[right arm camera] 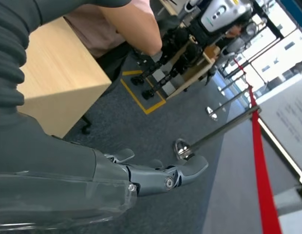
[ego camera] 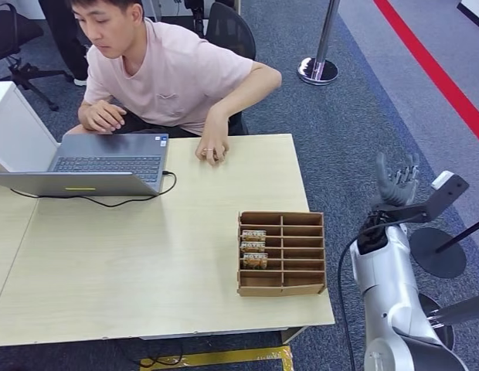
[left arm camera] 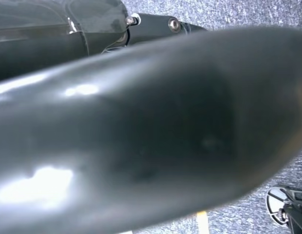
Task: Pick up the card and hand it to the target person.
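Note:
Three cards (ego camera: 254,247) stand in the left slots of a brown divided box (ego camera: 295,255) near the right front of the wooden table (ego camera: 138,255). My right hand (ego camera: 395,182) is raised over the carpet to the right of the table, fingers spread and pointing up, holding nothing. In the right wrist view the right hand (right arm camera: 157,175) stretches out over the floor beside the table corner. A person (ego camera: 167,69) in a pink shirt sits at the far side, one hand (ego camera: 212,147) resting on the table. A dark finger of my left hand (left arm camera: 168,24) shows behind a blurred dark shape.
An open laptop (ego camera: 103,162) with a black cable lies at the back left, beside a white box (ego camera: 15,127). A stanchion base (ego camera: 317,69) and a red barrier belt (ego camera: 435,69) are behind to the right. Round black bases (ego camera: 438,251) stand near my right arm.

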{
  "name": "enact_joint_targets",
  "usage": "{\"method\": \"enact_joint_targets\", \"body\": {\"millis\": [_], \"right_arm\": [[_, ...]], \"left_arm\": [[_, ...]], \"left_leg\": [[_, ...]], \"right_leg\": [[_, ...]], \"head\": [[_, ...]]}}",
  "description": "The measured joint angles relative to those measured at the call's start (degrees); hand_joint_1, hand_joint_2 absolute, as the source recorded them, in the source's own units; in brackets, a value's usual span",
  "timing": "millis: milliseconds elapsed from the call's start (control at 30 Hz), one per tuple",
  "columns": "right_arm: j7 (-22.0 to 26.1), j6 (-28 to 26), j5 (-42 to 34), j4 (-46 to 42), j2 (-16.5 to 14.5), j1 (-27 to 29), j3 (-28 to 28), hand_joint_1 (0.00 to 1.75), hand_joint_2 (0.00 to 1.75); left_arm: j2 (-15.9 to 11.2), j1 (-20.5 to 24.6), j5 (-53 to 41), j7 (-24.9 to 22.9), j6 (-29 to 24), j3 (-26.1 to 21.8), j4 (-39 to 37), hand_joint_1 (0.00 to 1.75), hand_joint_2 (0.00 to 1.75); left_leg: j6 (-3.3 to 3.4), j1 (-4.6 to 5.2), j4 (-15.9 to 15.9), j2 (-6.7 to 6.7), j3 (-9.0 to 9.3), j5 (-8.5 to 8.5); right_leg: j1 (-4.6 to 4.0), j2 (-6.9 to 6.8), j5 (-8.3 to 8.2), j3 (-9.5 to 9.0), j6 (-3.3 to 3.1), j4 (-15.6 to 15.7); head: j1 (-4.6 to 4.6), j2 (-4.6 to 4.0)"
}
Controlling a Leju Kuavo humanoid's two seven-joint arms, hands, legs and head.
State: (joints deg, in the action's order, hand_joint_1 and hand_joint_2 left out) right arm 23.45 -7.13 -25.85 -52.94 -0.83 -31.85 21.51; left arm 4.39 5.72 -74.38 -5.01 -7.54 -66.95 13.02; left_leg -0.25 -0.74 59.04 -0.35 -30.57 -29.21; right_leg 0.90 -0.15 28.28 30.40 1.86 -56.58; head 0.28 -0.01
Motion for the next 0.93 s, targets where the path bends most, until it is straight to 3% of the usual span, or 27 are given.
{"method": "enact_joint_targets", "body": {"millis": [267, 500, 633, 933], "right_arm": [[-3.84, 1.9, -13.43, 10.12, 3.46, 3.96, 13.22, 0.0, 1.75], [-4.26, 2.34, -14.55, 22.02, 6.01, 10.5, 20.96, 0.0, 1.75], [-5.9, 0.04, -12.71, 26.92, 6.38, 15.13, 22.79, 0.0, 1.75], [-12.1, -11.68, -5.05, 35.46, 5.69, 25.59, 23.09, 0.0, 1.75]], "left_arm": [[0.0, 0.05, 0.01, -1.22, -0.24, 0.0, -0.01, 0.0, 0.0], [0.0, 0.11, -0.21, -1.43, -0.26, 0.0, -0.01, 0.0, 0.0], [0.0, 0.13, -0.24, -1.45, -0.34, 0.0, -0.01, 0.0, 1.75], [0.07, 0.06, 0.23, -2.99, -2.3, -0.09, -0.01, 0.0, 1.75]], "left_leg": [[0.01, 0.0, 0.0, -0.02, -0.01, -0.02], [-0.01, -0.01, -0.01, -0.01, -0.03, -0.05], [-0.01, -0.02, -0.02, -0.07, -0.03, -0.05], [-0.04, -0.02, -0.05, -0.11, -0.15, -0.13]], "right_leg": [[0.0, -0.06, 0.0, 0.01, 0.0, 0.02], [-0.01, -0.09, 0.02, 0.04, 0.01, 0.02], [-0.02, -0.13, 0.07, 0.03, 0.0, 0.03], [-0.02, -0.13, 0.12, 0.03, 0.02, 0.02]], "head": [[0.01, -0.01], [0.0, -0.01], [0.02, -0.02], [0.01, -0.01]]}}
